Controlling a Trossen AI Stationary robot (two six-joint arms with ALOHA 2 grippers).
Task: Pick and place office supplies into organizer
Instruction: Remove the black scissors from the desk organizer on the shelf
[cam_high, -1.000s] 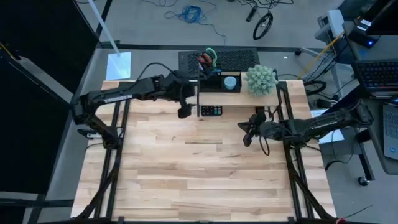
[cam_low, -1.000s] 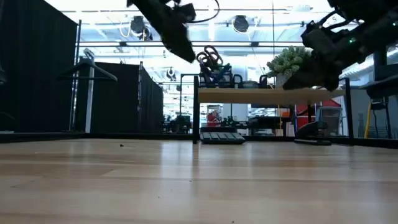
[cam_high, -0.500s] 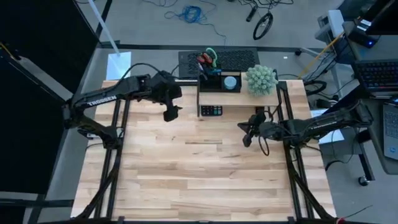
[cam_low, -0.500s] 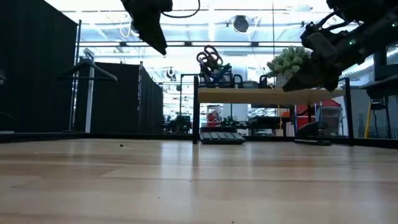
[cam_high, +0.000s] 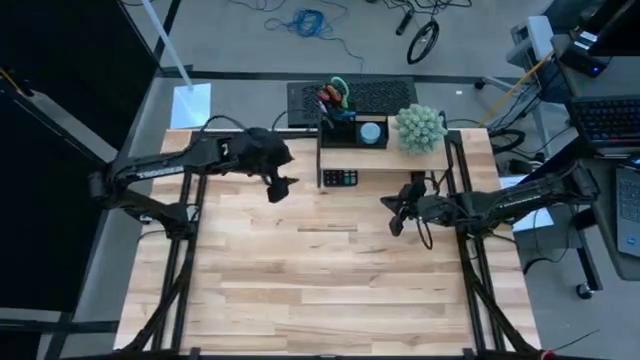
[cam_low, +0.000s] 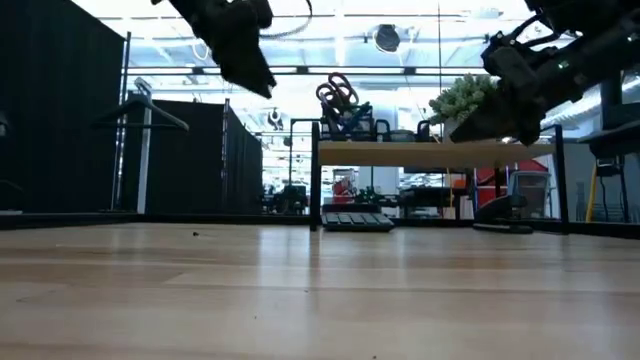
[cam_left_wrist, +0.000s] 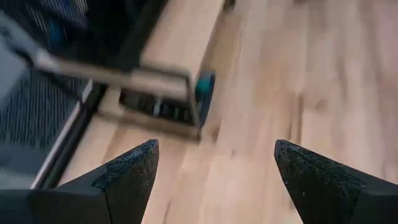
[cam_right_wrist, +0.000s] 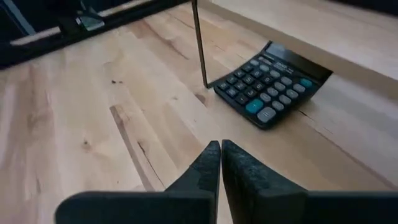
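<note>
The black mesh organizer (cam_high: 352, 131) stands on a wooden riser (cam_high: 395, 152) at the table's far edge. Scissors with red and green handles (cam_high: 335, 93) stick up out of its left compartment, handles up (cam_low: 338, 95). A round blue-grey disc (cam_high: 371, 131) lies in its right part. My left gripper (cam_high: 277, 190) hovers high to the left of the riser, open (cam_left_wrist: 214, 155), with nothing between its fingers. My right gripper (cam_high: 393, 216) hangs to the right of the table's middle, shut (cam_right_wrist: 219, 155) and holding nothing. No pens show clearly.
A black calculator (cam_high: 340, 178) lies on the table under the riser's front edge (cam_right_wrist: 268, 84). A fuzzy green plant ball (cam_high: 418, 128) sits on the riser's right end. The riser's thin dark leg (cam_right_wrist: 198, 43) stands beside the calculator. Bare wood fills the near half of the table.
My left gripper has drawn away from the organizer toward the table's left edge, staying high above the table, then settled slightly nearer. The scissors and disc stay in the organizer.
</note>
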